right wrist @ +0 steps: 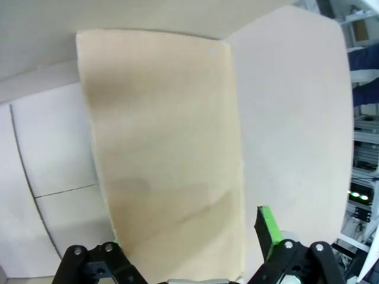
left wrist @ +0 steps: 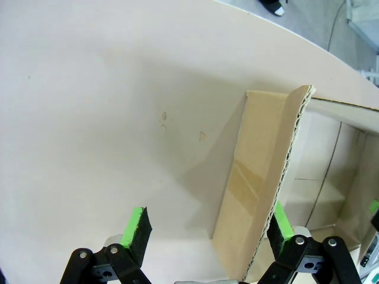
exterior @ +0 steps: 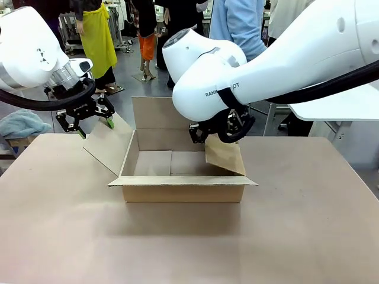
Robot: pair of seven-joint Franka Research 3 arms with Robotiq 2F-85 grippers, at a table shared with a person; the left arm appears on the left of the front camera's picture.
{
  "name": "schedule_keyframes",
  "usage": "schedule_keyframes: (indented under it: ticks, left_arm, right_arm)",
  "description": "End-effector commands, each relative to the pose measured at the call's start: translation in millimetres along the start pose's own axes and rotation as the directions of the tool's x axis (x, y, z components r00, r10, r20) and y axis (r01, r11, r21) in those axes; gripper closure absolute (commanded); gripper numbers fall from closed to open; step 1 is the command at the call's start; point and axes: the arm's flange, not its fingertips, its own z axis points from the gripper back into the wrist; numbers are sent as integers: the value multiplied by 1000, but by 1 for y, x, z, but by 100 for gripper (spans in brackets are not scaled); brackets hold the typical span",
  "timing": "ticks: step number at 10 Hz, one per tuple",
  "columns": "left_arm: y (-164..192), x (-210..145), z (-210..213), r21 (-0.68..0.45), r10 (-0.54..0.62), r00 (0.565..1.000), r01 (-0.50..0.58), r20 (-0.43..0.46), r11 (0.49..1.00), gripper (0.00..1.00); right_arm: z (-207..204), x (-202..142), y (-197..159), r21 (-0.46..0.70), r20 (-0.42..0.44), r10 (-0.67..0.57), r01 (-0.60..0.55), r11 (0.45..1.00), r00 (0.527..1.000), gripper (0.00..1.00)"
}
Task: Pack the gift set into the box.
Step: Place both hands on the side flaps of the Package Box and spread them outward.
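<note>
Both my grippers are working at the box (exterior: 183, 192), which is sitting open mid-table (exterior: 177, 254), far flap standing up, floor showing bare cardboard. My left gripper (left wrist: 210, 231) is spread wide and carrying nothing. The left flap (left wrist: 251, 171) is running between the fingers, its corrugated edge just beside one green pad (left wrist: 283, 225); I can't tell if it's touching. My right gripper (right wrist: 189, 245) is likewise spread, straddling the right flap (right wrist: 166, 148) without pinching it.

I'm judging the carton light, stiff in the panels, floppy at the creases, and likely sliding on this smooth top under a side push. I'm planning on taking flaps at mid-edge, pinching lightly so the fluting isn't crushing.

In the way: the right flap appears to be leaning inward, narrowing the opening. A bluish cloth (exterior: 21, 124) is lying off the table's left, and people are standing beyond the far side.
</note>
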Motion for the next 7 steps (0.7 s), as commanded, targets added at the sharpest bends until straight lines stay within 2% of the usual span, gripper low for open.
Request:
schedule_keyframes:
  ticks: [1,3,5,7]
  left_arm:
    - [0,-2,1,12,9,1000,-9,13,1000,0]
    - [0,-2,1,12,9,1000,-9,13,1000,0]
    - [0,-2,1,12,9,1000,-9,13,1000,0]
    - [0,-2,1,12,9,1000,-9,13,1000,0]
  right_arm:
    - [11,-5,-42,-63,52,-25,28,998,998,0]
    - [19,-3,-76,-59,56,-49,52,997,997,0]
    - [13,0,-119,90,33,-54,51,995,998,0]
    - [-12,-1,-157,208,7,-74,71,975,997,0]
